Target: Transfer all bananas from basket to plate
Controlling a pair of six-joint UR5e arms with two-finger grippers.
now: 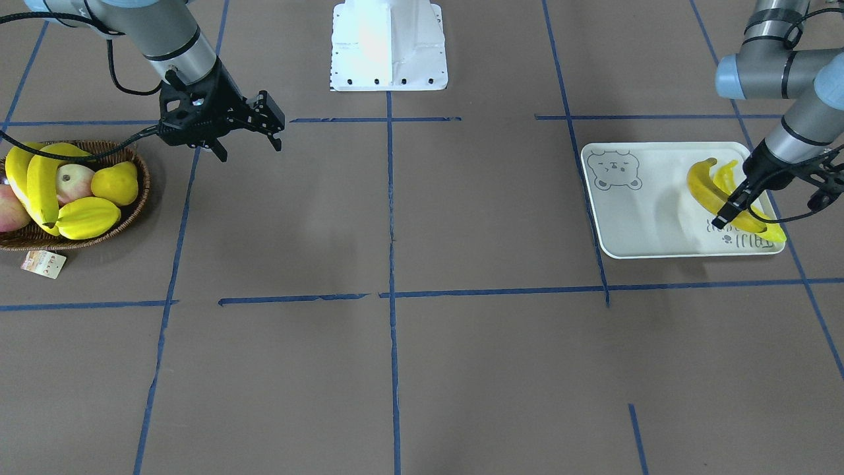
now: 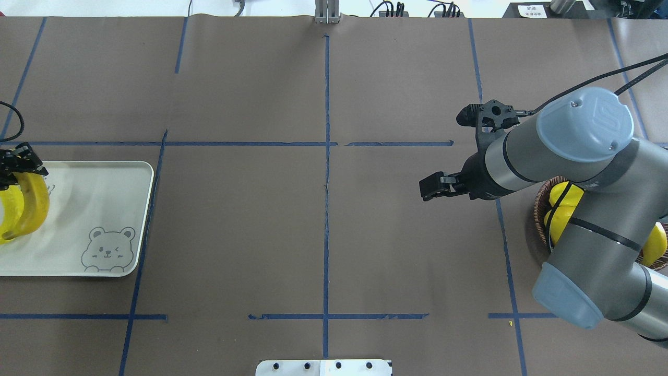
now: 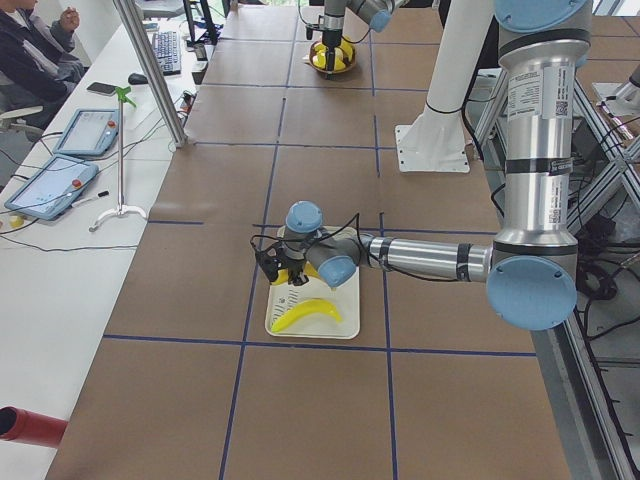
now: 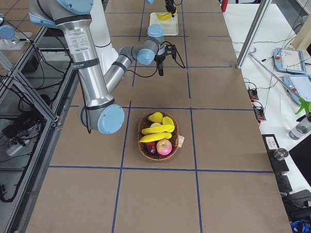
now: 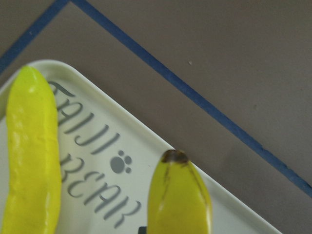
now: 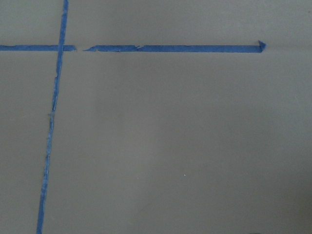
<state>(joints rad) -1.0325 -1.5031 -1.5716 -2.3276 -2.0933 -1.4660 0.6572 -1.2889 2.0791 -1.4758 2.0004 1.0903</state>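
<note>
Brown tabletop (image 1: pixel 461 218), gridded with blue tape (image 1: pixel 390 198). Left gripper (image 1: pixel 737 206) is clamped on one banana (image 1: pixel 700 186) low over the plate (image 1: pixel 633 224), beside a second banana (image 1: pixel 773 232) lying there. Right gripper (image 1: pixel 249 146) hangs with jaws apart over bare tabletop near the basket (image 1: pixel 140 173). Two basket bananas (image 1: pixel 41 185) lie on that gripper's outboard side, long axes running roughly toward the robot. The right arm is judged the nearer.

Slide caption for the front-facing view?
Left gripper holds a banana over the plate beside a second banana; right gripper open near the basket.
</note>
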